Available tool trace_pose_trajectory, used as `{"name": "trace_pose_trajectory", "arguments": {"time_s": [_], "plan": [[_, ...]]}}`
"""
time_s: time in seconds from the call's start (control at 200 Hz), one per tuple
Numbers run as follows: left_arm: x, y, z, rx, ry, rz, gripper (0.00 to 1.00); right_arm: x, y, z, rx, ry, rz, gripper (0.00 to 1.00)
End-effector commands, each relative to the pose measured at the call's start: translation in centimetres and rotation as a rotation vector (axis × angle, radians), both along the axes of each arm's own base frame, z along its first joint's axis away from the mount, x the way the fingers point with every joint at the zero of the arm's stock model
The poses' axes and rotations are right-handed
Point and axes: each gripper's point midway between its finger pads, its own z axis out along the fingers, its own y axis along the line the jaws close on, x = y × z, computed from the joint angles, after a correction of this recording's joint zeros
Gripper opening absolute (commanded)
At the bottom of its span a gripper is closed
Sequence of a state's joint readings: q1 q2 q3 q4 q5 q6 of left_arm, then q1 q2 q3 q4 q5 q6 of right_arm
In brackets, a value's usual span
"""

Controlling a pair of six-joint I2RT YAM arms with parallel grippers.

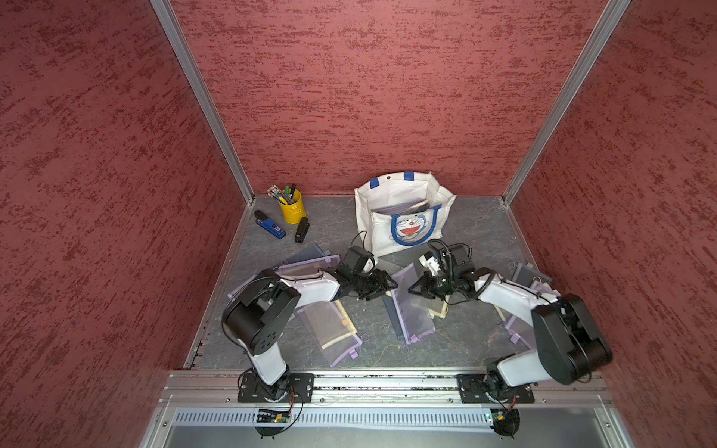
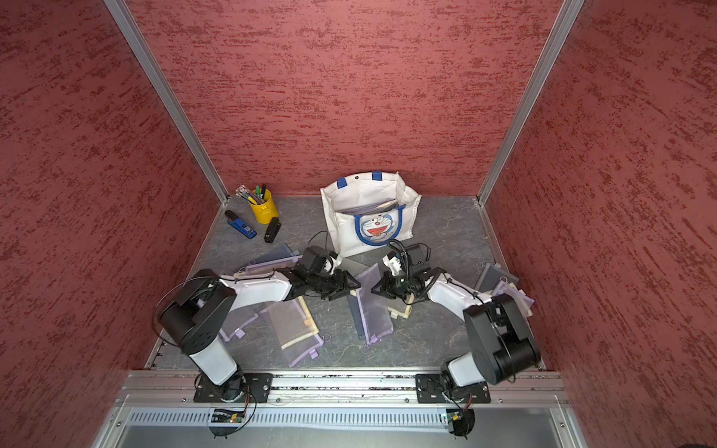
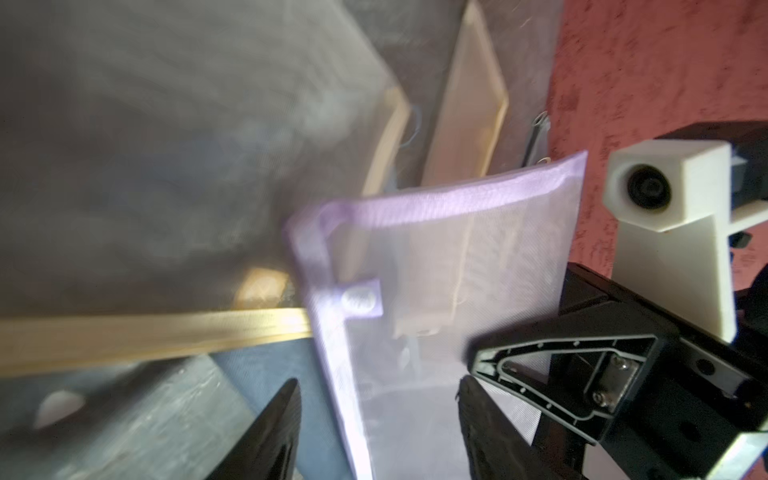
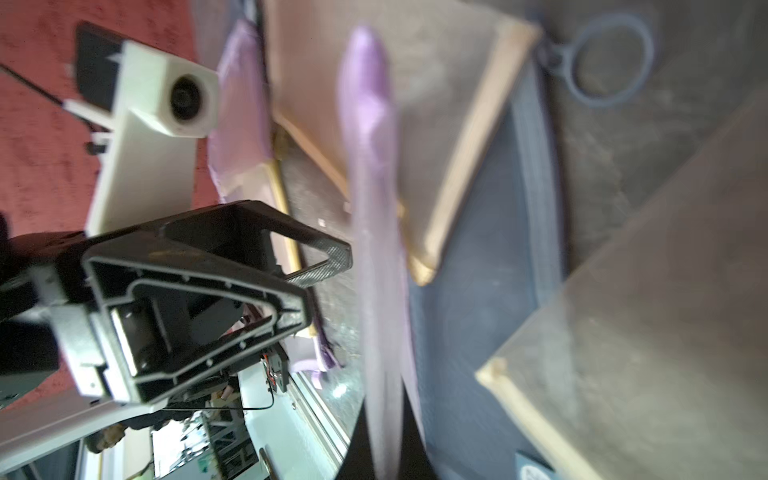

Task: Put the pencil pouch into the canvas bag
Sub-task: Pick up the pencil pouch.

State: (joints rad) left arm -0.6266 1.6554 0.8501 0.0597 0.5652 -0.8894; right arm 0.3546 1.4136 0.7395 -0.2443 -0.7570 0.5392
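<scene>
Lilac mesh pouch (image 3: 449, 257), seemingly sheer, boxy canvas bag (image 1: 384, 236)

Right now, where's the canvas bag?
In both top views the canvas bag stands at the table's back edge, right of the yellow pen cup.

On my feed the canvas bag (image 1: 382, 236) is white with blue handles and a blue cartoon cat face, red-mouthed, printed on its front. The pencil pouch (image 1: 411, 310) is see-through lilac mesh with a lilac border. Another pouch (image 1: 333, 329) is pale mesh with a cream strip. The pen cup (image 1: 291, 211) is bright yellow. The table (image 1: 465, 232) is grey with pale veins, and the walls (image 1: 349, 97) are dull red flecked darker. The arms (image 1: 310, 289) are white and black.
</scene>
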Motion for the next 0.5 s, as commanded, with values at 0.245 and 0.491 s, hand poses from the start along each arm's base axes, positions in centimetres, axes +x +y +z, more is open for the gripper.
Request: {"name": "trace_pose_trajectory", "arguments": {"time_s": [0.245, 0.491], "plan": [[1.4, 2.7, 14.6, -0.24, -0.418, -0.103, 0.94, 2.7, 2.8, 16.8, 0.32, -0.439, 0.065, 0.0], [2.6, 0.2, 19.2, -0.404, -0.554, -0.147, 0.9, 4.1, 4.0, 22.5, 0.519, -0.515, 0.079, 0.0]]}}
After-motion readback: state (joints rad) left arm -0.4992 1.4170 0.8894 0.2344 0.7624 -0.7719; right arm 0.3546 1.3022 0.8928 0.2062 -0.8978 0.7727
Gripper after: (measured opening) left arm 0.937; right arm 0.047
